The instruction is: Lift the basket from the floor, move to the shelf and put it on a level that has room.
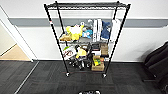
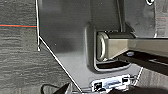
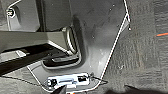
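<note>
Carpeted floor (image 1: 50, 82) lies nearest, bare before the shelf (image 1: 86, 40). Left to right: doorway, shelf, dark seat. Top level (image 1: 86, 5) has room; middle tiers are crowded. Basket unseen; both grippers are open. Judgement: face the shelf squarely and keep well back from its casters.

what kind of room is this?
Likely an office or lab room used for storage: dark grey carpet tiles, a plain white wall with a grey band, and a black wire shelf crowded with plush toys and boxes.
</note>
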Tool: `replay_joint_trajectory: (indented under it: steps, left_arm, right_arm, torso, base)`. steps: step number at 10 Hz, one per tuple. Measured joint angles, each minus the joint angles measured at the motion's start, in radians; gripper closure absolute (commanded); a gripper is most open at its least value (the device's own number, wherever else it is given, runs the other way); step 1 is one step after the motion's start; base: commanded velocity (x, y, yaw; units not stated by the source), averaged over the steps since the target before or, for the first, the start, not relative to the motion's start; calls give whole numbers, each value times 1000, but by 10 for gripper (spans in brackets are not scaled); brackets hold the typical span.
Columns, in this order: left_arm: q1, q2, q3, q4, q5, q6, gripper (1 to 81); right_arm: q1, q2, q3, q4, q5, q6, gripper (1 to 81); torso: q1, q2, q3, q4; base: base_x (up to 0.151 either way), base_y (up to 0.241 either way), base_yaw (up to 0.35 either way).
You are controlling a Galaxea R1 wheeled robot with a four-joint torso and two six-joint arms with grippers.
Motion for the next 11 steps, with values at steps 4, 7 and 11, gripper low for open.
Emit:
replay_joint_trajectory:
  steps: [4,7,11]
  left_arm:
    - [-9,-134,147,-29,-1,-2,10]
    - [-69,-151,148,-105,1,-5,10]
    - [-84,-154,148,-131,10,-6,10]
  right_arm:
    - [9,-99,111,2,1,2,10]
    - [30,-114,154,5,-2,5,10]
    - [57,-123,159,7,1,6,10]
  torso:
    - [75,-123,-14,0]
    - [135,-216,-101,0]
    - [207,-329,-174,0]
  base:
    - [0,0,0]
    - [0,0,0]
    - [0,0,0]
